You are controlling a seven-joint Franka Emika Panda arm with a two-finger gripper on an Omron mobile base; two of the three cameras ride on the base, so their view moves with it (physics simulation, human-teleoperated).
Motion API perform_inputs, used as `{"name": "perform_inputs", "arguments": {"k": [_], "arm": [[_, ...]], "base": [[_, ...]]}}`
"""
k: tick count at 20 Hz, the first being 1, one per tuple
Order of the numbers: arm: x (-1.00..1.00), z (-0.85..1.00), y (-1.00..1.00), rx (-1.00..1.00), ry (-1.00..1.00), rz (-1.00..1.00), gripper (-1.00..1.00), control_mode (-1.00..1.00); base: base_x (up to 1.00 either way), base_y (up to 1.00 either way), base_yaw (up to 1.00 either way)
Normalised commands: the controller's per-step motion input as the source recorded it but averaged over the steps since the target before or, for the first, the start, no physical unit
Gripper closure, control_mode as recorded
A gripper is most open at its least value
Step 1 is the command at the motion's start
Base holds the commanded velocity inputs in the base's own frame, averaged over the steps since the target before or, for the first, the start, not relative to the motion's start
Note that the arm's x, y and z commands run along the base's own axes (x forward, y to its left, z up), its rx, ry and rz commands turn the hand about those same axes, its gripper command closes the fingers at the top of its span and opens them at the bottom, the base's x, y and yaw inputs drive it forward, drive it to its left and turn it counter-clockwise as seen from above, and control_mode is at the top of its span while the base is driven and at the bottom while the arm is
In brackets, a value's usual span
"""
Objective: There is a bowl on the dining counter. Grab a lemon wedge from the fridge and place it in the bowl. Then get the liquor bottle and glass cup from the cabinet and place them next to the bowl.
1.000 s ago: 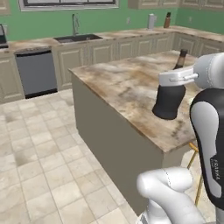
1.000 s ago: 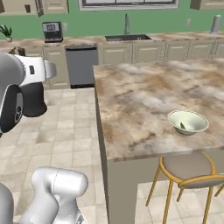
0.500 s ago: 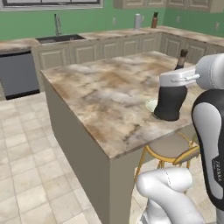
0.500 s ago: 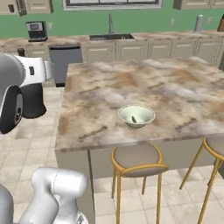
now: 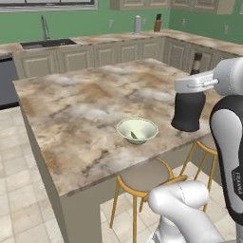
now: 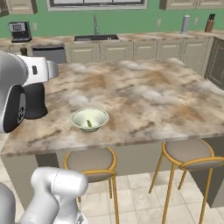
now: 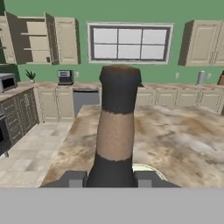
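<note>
Currently my gripper (image 7: 112,178) grips the bottle (image 7: 116,131); wedge (image 6: 89,124) is in the bowl (image 6: 89,119). Next, I judge, lower the bottle beside the bowl.

— Where is my arm?
— It is up high, bent at the elbow, hand level. My gripper (image 7: 111,178) is closed tight on the liquor bottle (image 7: 114,131), which stands up between my two fingers (image 7: 73,178).
</note>
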Motion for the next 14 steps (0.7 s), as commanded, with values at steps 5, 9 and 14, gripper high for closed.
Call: {"name": "perform_inputs", "arguments": {"k": [5,9,14], "arm": [[0.0,0.0,0.0,0.0,0.0,0.0,1.0,1.0],[0.0,0.0,0.0,0.0,0.0,0.0,1.0,1.0],[0.0,0.0,0.0,0.0,0.0,0.0,1.0,1.0]], "base": [[0.44,-0.69,0.05],[0.58,-0.55,0.09],[0.69,-0.58,0.11]]}}
